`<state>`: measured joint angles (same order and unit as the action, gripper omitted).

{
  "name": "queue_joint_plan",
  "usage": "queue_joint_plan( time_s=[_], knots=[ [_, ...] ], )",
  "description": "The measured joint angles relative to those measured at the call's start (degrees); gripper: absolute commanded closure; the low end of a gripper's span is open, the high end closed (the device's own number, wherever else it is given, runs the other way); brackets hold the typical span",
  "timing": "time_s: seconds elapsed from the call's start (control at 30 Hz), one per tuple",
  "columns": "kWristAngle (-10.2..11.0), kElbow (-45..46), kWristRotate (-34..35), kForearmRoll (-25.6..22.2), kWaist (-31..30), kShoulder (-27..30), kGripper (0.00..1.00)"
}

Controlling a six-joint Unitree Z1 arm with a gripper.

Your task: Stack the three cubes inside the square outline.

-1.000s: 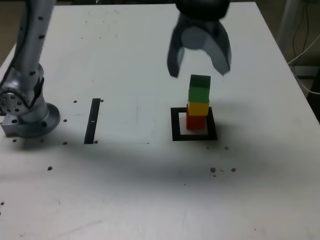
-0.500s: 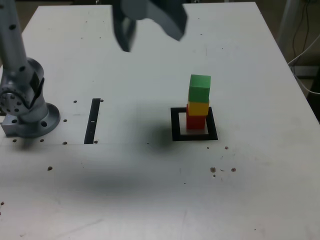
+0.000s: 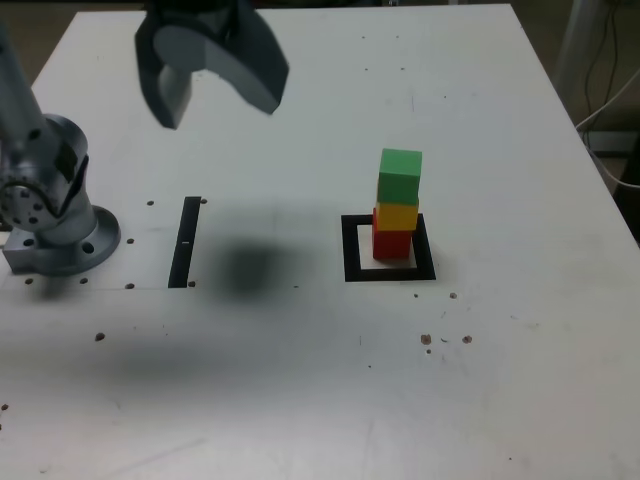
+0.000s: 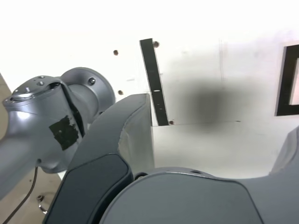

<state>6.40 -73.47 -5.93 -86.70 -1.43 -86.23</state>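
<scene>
The three cubes stand in one stack in the exterior view: the red cube (image 3: 392, 243) at the bottom, the yellow cube (image 3: 397, 216) on it, and the green cube (image 3: 400, 175) on top, sitting slightly askew. The stack rests inside the square outline (image 3: 388, 272). My gripper (image 3: 215, 105) hangs high above the table, far towards the exterior view's left of the stack. It is open and nothing is between its fingers. In the wrist view the gripper (image 4: 217, 126) spreads wide over bare table, and only an edge of the square outline (image 4: 285, 79) shows.
The arm's grey base (image 3: 50, 220) stands at the exterior view's left edge. A thin black strip (image 3: 185, 240) lies between the base and the outline, and the wrist view also shows the strip (image 4: 154, 79). Small dark specks dot the white table (image 3: 300, 400).
My gripper has left its place above the stack and swung to the exterior view's left. The stack has not moved.
</scene>
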Motion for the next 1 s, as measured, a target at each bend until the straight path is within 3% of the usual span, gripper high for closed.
queue_joint_plan(
  time_s=[0.27,0.77,1.0],
  knots=[
    [-0.4,10.1,0.4,6.1,0.0,3.0,0.00],
    [-0.6,29.8,5.3,26.8,0.0,2.4,0.00],
    [-1.2,33.1,7.5,30.9,0.0,1.1,0.00]
  ],
)
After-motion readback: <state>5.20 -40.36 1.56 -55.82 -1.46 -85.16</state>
